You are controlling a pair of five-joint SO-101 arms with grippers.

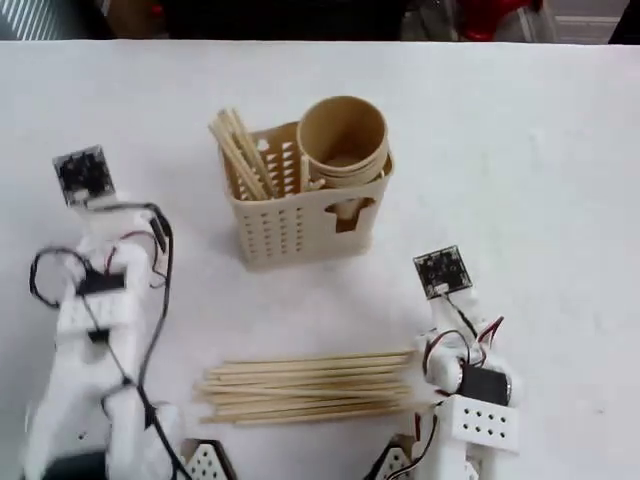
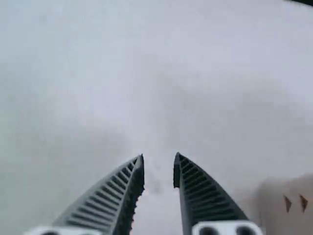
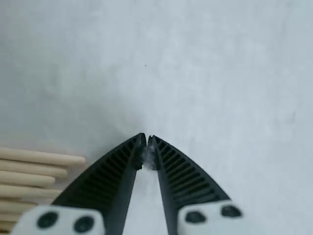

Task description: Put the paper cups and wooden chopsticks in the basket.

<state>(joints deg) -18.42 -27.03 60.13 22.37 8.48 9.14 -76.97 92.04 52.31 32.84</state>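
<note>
A cream perforated basket (image 1: pixel 300 222) stands mid-table. It holds stacked paper cups (image 1: pixel 343 140) on one side and several wooden chopsticks (image 1: pixel 240 155) leaning on the other. A loose bundle of chopsticks (image 1: pixel 305 388) lies flat on the table in front of the basket; their ends (image 3: pixel 34 171) lie beside my right gripper (image 3: pixel 146 142). That gripper is shut, tips touching, with nothing between them, low over the bare table. My left gripper (image 2: pixel 159 164) stands slightly open over the bare white table, holding nothing. The left arm (image 1: pixel 95 290) is left of the basket and the right arm (image 1: pixel 455 350) is right of the bundle.
The white table (image 1: pixel 520 150) stretches wide around the basket. A blurred beige shape (image 2: pixel 288 200) sits at the edge of the left wrist view. Dark and red objects line the far table edge.
</note>
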